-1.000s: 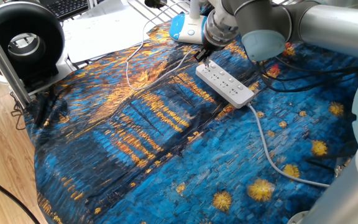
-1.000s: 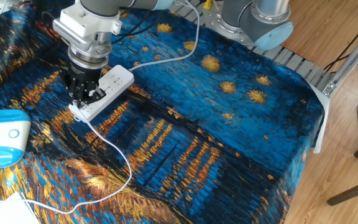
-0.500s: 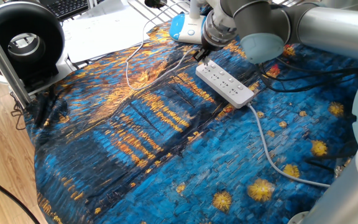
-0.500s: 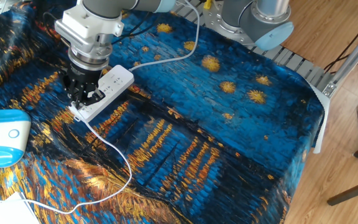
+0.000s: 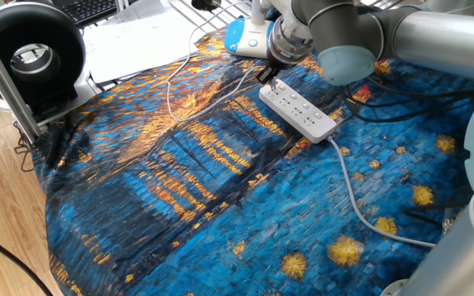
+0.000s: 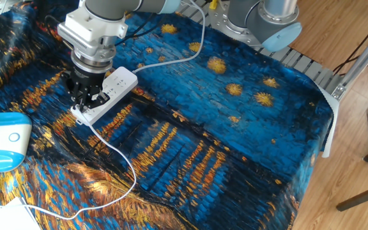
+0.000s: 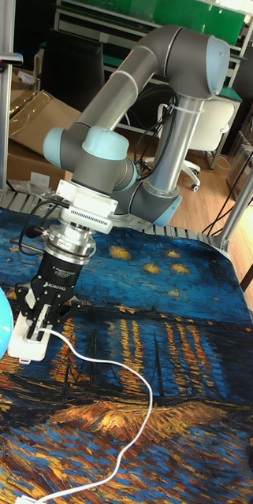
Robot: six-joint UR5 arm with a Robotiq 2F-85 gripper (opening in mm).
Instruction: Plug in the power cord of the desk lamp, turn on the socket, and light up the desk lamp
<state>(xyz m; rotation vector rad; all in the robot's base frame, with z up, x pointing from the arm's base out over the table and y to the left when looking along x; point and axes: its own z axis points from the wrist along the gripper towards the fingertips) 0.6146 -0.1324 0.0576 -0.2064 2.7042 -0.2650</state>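
While one fixed view hides the fingers, the tall view shows the gripper (image 7: 41, 321) nearly closed over the plug (image 7: 36, 329) at the socket's (image 7: 21, 335) end.

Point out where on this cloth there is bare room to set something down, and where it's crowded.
Free: the wide stretch of cloth on the side of the socket away from the lamp base, out to the table edges. Crowded: around the gripper at the socket's end, where the power cord loops toward the lamp base.
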